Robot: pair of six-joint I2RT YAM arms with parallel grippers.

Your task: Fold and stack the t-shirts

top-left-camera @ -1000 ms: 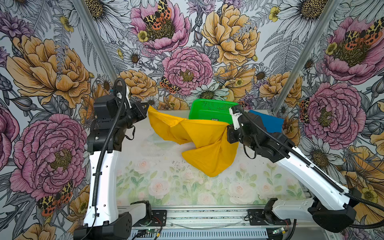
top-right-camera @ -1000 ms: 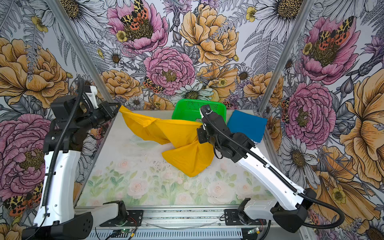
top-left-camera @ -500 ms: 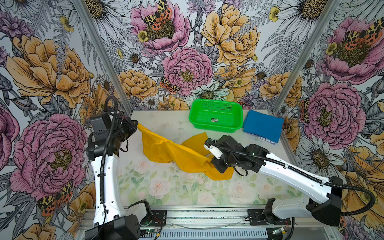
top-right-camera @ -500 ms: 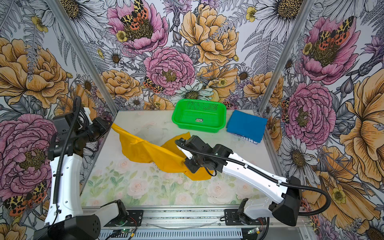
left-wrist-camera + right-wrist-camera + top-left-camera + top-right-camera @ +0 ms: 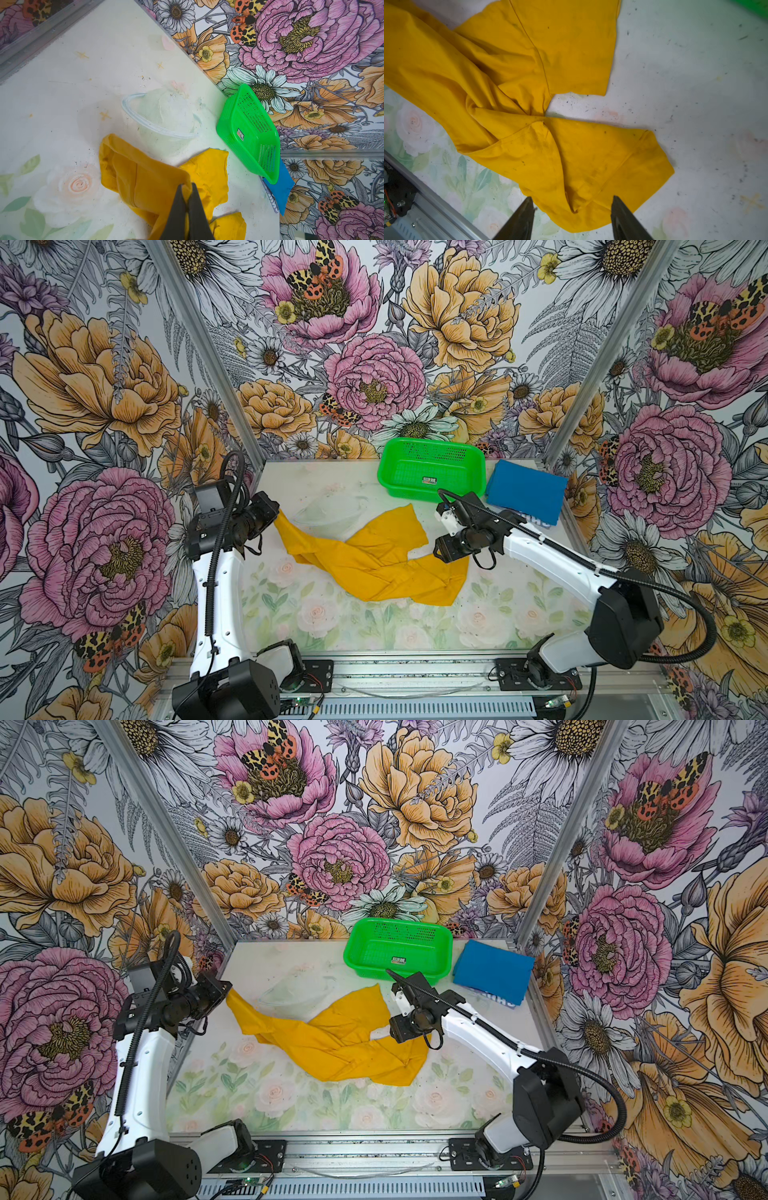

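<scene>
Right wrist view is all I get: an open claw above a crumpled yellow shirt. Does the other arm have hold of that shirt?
Observer: Yes. The left claw is shut on the opposite end of the mustard-yellow t-shirt.
Operator: Is there a second shirt anywhere?
Observer: A blue t-shirt lies folded flat at the back right, just right of a green basket.
Operator: Anything inside that basket?
Observer: No cloth. In both top views only a small label shows on its floor.
</scene>
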